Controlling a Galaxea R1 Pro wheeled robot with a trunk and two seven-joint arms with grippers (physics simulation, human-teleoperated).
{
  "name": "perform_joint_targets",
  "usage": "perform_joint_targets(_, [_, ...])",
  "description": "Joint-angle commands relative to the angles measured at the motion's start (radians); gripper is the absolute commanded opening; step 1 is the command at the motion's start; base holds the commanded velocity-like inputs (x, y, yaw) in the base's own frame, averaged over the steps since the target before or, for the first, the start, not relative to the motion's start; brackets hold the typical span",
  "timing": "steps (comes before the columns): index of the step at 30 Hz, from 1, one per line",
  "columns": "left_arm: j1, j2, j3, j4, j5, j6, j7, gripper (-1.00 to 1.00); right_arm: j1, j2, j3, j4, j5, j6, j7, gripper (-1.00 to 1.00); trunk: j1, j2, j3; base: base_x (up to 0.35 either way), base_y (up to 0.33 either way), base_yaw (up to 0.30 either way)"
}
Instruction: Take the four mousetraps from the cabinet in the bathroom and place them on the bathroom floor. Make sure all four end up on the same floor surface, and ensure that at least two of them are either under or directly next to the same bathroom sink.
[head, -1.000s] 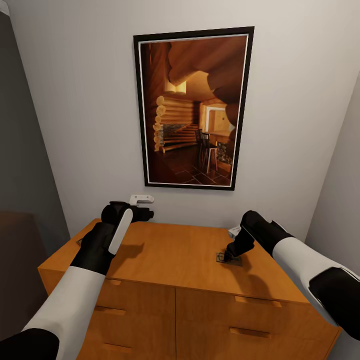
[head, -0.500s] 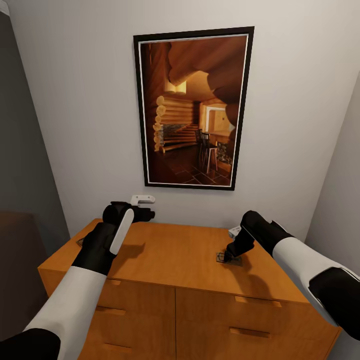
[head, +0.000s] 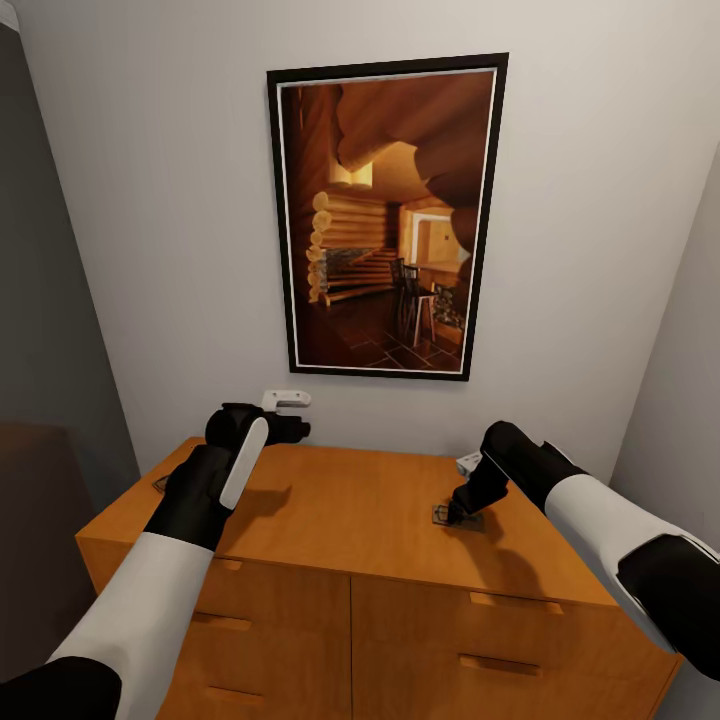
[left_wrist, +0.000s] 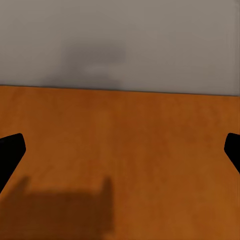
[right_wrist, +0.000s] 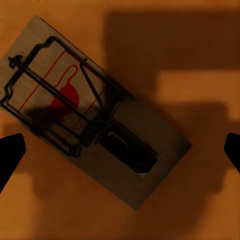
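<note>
Your right jaws (right_wrist: 120, 150) stand wide, the flat brown wooden mousetrap (right_wrist: 95, 112) lying between them on the orange-brown cabinet surface (head: 350, 510).

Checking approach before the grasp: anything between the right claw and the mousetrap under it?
Nothing visible. The right claw hangs directly over the mousetrap, which lies flat on the cabinet top. In the right wrist view both fingertips sit wide apart either side of the trap, with bare wood between.
</note>
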Motion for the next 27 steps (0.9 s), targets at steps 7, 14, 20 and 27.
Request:
perform_joint_targets(7, [-0.001,-0.001,-0.001,0.000,0.012,0.003,0.010,1.00,-0.001,0.002,0.002,-0.013,0.010,0.001,0.011,1.00,0.000,-0.001,-0.001,0.000,0.000,0.000])
perform_joint_targets(14, [-0.001,-0.002,-0.001,0.001,0.014,0.004,0.010,1.00,-0.001,0.042,-0.002,-0.018,0.010,0.001,0.010,1.00,0.000,-0.001,-0.001,0.000,0.000,0.000])
perform_joint_targets(20, [-0.001,-0.002,-0.001,0.002,0.014,0.005,0.010,1.00,-0.001,0.062,-0.004,-0.019,0.010,0.001,0.010,1.00,0.000,-0.001,-0.001,0.000,0.000,0.000])
perform_joint_targets(27, [-0.001,-0.002,-0.001,0.002,0.014,0.006,0.010,1.00,-0.001,0.075,-0.004,-0.045,0.010,0.001,0.009,1.00,0.000,-0.001,-0.001,0.000,0.000,0.000])
